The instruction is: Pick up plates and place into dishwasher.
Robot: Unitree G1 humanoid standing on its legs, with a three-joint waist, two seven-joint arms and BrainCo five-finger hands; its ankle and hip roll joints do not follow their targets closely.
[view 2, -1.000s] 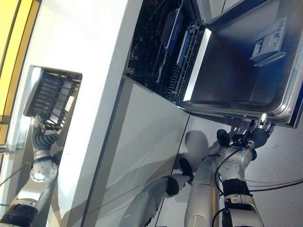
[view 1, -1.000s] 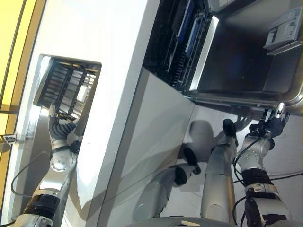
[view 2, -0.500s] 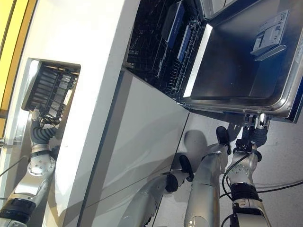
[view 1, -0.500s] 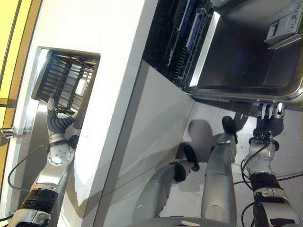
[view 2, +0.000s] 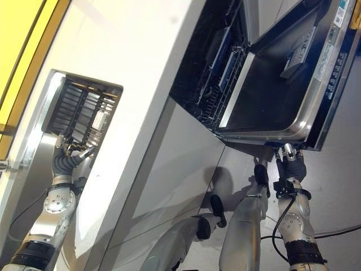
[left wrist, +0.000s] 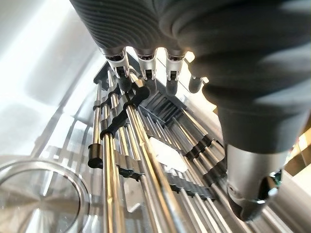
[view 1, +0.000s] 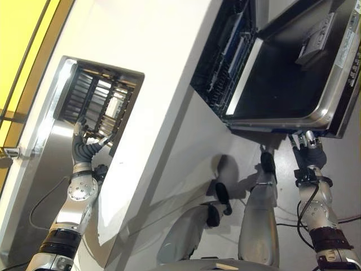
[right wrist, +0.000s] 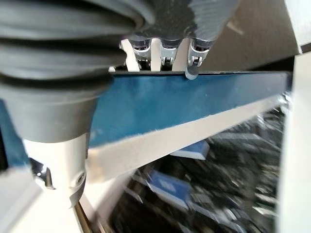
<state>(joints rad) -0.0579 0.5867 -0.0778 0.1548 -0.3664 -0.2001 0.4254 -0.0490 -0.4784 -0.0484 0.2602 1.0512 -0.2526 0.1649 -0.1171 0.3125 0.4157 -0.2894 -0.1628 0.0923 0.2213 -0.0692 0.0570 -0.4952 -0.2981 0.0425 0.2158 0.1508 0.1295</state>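
A metal dish rack (view 1: 93,101) sits in the sink (view 1: 53,147) of a white counter. My left hand (view 1: 84,148) reaches into it, open, its fingertips (left wrist: 138,63) lying on the rack's rods (left wrist: 146,184). A small white piece (left wrist: 167,158) lies among the rods; I cannot tell what it is. The dishwasher door (view 1: 282,84) hangs open at the right, with blue plates (view 1: 234,48) standing in the rack inside. My right hand (view 1: 308,153) is under the door's front edge (right wrist: 194,102), fingers straight up against it and thumb (right wrist: 58,170) apart below.
The white counter (view 1: 163,73) and its cabinet front run between the sink and the dishwasher. A round metal drain (left wrist: 39,199) lies in the sink beside the rack. A yellow wall borders the far left.
The whole view has shifted, so the camera moved. My right hand stayed at the door's front edge and rose with it, and the door looks tilted up more. The left hand stays at the rack.
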